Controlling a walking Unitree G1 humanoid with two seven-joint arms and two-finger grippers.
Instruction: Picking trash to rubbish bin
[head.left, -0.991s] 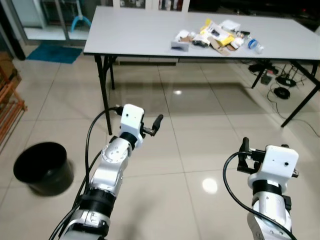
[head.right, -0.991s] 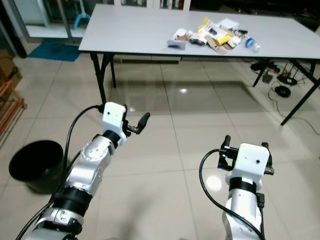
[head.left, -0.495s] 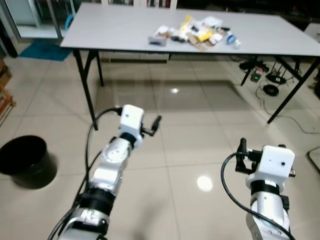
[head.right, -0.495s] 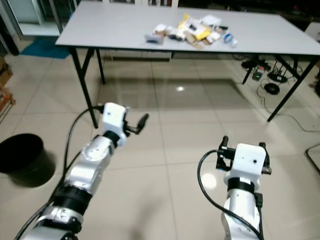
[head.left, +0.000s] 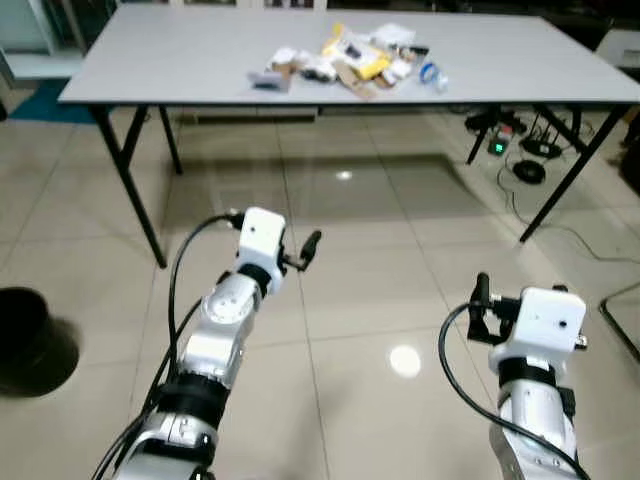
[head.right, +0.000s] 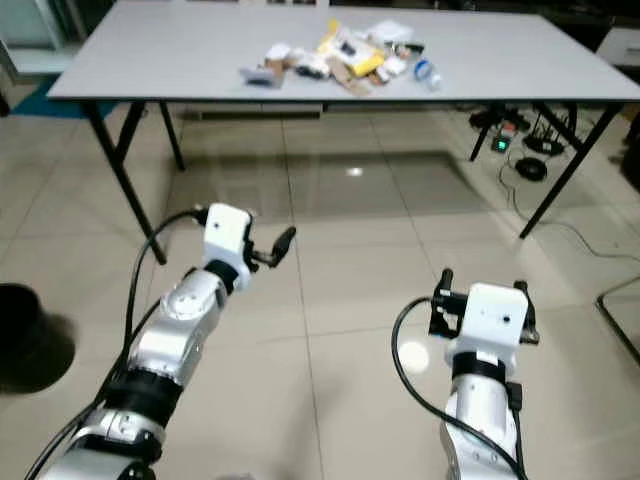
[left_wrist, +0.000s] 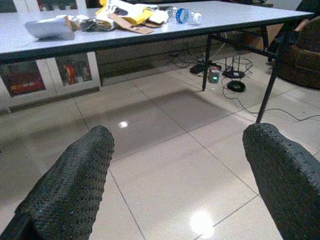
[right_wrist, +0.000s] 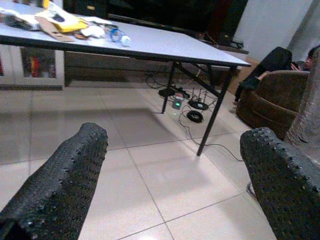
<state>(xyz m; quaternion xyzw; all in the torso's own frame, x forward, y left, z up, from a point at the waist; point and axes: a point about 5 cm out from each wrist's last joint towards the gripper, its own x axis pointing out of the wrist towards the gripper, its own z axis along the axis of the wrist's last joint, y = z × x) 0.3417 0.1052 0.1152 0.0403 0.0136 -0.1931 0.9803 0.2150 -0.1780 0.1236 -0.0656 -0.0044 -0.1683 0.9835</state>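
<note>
Open tiled floor (head.left: 380, 290) ahead; table (head.left: 180, 70) legs, cables (head.left: 520, 160) beneath far right side.

The room around me is evenly and brightly lit from overhead, and a lamp glares as a white spot on the glossy floor tiles (head.left: 404, 360), with a fainter one under the table (head.left: 130, 70). My head views are a little soft and washed out. In my wrist views my own fingers (left_wrist: 70, 185) loom dark and sharp.

No legible text or labels anywhere
</note>
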